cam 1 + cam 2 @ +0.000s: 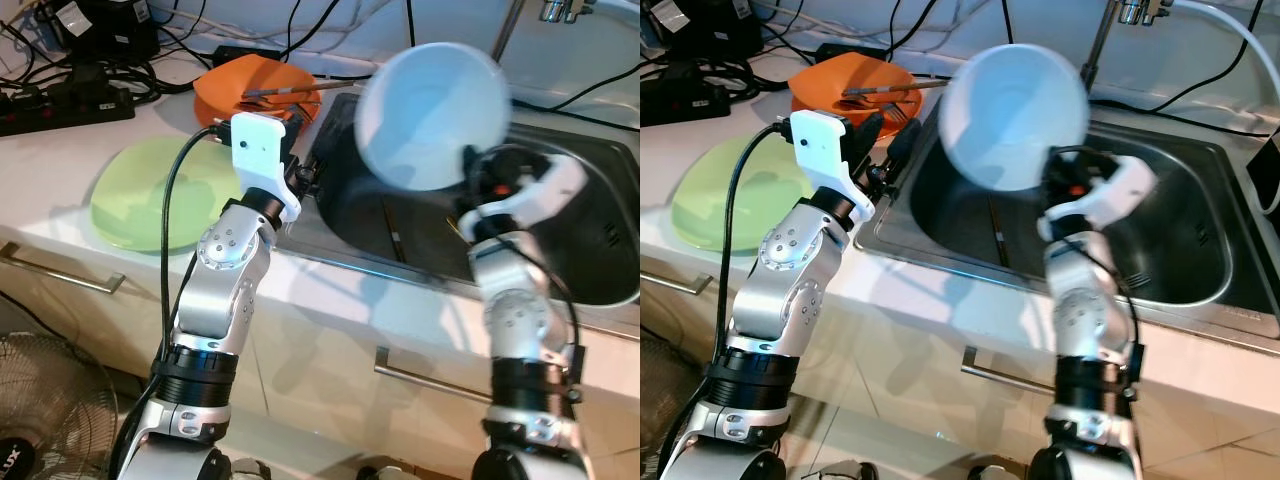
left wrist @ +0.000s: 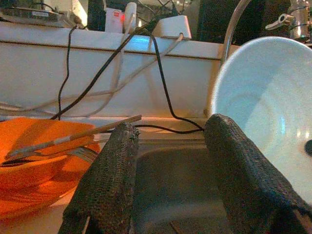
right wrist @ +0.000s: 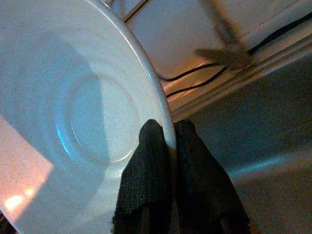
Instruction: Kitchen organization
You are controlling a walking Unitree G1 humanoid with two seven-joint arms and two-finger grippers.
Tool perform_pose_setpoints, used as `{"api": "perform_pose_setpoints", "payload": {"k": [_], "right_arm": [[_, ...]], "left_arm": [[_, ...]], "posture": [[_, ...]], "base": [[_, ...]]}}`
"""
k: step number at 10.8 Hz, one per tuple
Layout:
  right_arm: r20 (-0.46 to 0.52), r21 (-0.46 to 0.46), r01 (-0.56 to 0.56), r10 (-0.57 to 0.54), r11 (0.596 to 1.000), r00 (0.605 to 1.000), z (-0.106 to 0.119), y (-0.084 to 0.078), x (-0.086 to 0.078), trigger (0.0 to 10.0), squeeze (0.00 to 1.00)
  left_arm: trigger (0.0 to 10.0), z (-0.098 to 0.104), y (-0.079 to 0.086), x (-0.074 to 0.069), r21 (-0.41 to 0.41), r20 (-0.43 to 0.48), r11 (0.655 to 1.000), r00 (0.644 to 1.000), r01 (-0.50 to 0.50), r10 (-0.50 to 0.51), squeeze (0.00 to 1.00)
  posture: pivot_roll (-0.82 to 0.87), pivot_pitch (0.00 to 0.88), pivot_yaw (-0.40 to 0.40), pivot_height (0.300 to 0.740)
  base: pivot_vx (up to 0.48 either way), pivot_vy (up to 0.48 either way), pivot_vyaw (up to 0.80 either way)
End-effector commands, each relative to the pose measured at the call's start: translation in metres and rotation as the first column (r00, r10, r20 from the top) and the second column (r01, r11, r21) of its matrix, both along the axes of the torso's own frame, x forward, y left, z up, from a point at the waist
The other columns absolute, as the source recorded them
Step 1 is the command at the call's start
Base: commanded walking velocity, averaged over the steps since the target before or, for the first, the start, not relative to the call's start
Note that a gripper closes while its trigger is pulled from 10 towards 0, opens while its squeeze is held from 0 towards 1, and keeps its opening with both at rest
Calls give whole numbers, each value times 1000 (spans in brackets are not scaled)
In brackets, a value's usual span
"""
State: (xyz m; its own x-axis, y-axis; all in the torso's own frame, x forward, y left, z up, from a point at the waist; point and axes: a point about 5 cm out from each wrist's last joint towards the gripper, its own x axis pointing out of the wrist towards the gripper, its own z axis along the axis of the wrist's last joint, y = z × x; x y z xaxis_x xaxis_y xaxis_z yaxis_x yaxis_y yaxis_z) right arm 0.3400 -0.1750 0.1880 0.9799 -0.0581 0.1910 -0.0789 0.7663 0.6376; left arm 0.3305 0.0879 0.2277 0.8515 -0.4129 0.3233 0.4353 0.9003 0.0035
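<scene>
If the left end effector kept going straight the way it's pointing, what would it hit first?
Probably nothing solid at once: the open left end effector points over the sink basin, so it would likely reach the sink's far wall. The pale bowl sits just beside that line; depth is unclear.

The space above the stainless steel sink basin (image 1: 1180, 250) is largely taken up by a pale blue round bowl (image 1: 1012, 115), held tilted on edge by the right end effector (image 3: 170, 139), whose fingers are pinched on the rim. The left end effector (image 2: 170, 161) is poised, fingers parted, at the basin's left edge. The white surface (image 1: 60, 150) to the left is occupied by a flat light green plate (image 1: 150, 195), an orange bowl with utensils (image 1: 255, 85), and black cables (image 1: 90, 90). The basin floor on the right is left open.
</scene>
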Motion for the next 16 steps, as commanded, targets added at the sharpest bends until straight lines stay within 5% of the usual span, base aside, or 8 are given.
{"api": "perform_pose_setpoints", "payload": {"k": [1,2,3,5,9,13,16], "right_arm": [[35,-19,70,-69,997,997,11,-12,2,0,0],[22,-21,86,-86,996,996,9,-15,3,0,0],[-43,-77,100,-104,992,994,-3,-18,6,10000,0],[-120,-208,122,-149,970,982,-18,-22,10,10000,0],[-202,-447,53,-158,893,967,-38,-11,24,10000,0],[-285,-508,-51,-112,860,952,-59,4,29,10000,0],[-299,-594,-130,-68,794,952,-61,15,34,10000,0]], "left_arm": [[10000,-1,-1,0,15,-5,1000,1000,-5,5,0],[10000,-3,-1,0,25,-16,1000,1000,-1,1,0],[10000,-18,-7,0,88,-106,995,993,55,-45,0],[10000,-45,-18,-8,170,-233,972,965,162,-120,0],[10000,-63,-20,-13,193,-326,960,936,201,-131,0],[10000,-67,-22,-15,199,-348,956,927,217,-139,0],[10000,-68,-23,-17,199,-362,953,921,230,-146,0]], "posture": [[47,69,-25,740],[47,69,-25,740],[48,69,-24,740],[48,67,-25,740],[56,49,-27,740],[65,42,-32,740],[61,40,-33,740]], "base": [[0,0,0],[0,0,0],[0,0,0],[0,0,0],[0,0,0],[0,0,0],[0,0,0]]}}
